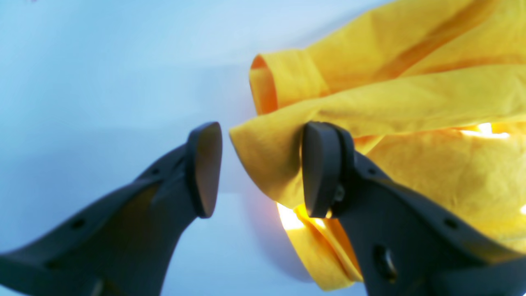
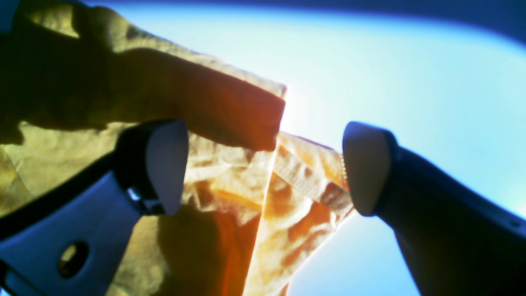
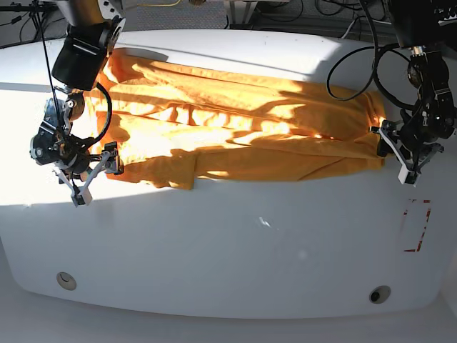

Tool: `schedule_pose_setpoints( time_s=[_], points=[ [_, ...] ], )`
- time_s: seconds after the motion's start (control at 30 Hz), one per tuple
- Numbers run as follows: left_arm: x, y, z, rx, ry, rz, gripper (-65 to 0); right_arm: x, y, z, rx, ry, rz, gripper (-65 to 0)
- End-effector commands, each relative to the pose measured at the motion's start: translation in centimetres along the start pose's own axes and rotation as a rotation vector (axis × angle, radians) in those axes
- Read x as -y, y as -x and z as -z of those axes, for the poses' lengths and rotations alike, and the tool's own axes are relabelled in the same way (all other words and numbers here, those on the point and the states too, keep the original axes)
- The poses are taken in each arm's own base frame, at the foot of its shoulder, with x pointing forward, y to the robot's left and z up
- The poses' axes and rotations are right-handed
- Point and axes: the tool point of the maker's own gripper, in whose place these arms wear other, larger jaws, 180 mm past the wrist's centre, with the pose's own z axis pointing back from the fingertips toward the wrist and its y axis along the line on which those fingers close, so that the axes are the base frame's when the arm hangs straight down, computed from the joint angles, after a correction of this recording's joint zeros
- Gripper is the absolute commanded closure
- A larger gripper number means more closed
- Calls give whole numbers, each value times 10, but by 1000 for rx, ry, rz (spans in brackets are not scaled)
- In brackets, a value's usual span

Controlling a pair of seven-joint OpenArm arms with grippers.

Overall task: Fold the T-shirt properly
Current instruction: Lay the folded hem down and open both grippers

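While the T-shirt [image 3: 235, 128] is spread lengthwise across the far half of the white tabletop [image 3: 235, 243], it is seen rumpled and folded over itself, with long creases running from one end to the other and strong sunlight falling on its middle. One end is reached at the base view's left, beneath a black arm housing, and the other end is bunched at that view's right.

At the cloth's right-hand end in the base view, the left hand [image 3: 401, 151] is held raised, well above the tabletop. Its fingers are seen parted to a moderate width in the left wrist view, where the left hand [image 1: 261, 169] is shown with a folded edge of the T-shirt [image 1: 411, 102] hanging into the gap. One finger is touched by the fabric; the other is kept apart from it, so nothing is clamped.

At the opposite end, the right hand [image 3: 96, 175] is placed just beside the shirt's near corner. Its fingers are spread wide in the right wrist view, where the right hand [image 2: 266, 168] is shown with a hemmed corner of the T-shirt [image 2: 230, 181] lying between them. Whether the far finger is touched by the hem cannot be told.
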Motion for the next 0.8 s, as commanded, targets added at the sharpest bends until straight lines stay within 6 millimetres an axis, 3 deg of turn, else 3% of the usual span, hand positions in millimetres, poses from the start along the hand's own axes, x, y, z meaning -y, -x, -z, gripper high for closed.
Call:
schedule_pose_setpoints(
  time_s=[0.0,0.27,0.37,0.63,0.7,0.77],
  points=[
    [-5,-12,-9,39,-20,23,-279,11,-25,3,58,4,15,-563],
    [-5,-10,-9,36,-20,22,-279,7,-22,16,29,-31,52,-544],
    [-5,-7,-9,28,-19,22,-279,-6,-24,21,37,-56,58,-468],
    [-4,-6,-8,27,-18,21,-279,-20,-26,27,42,-84,65,-97],
    [-4,-6,-8,27,-17,20,-279,-23,-28,28,48,-89,64,-52],
    [-4,-5,-8,25,-18,20,-279,-24,-35,25,68,-84,54,-51]
  ],
)
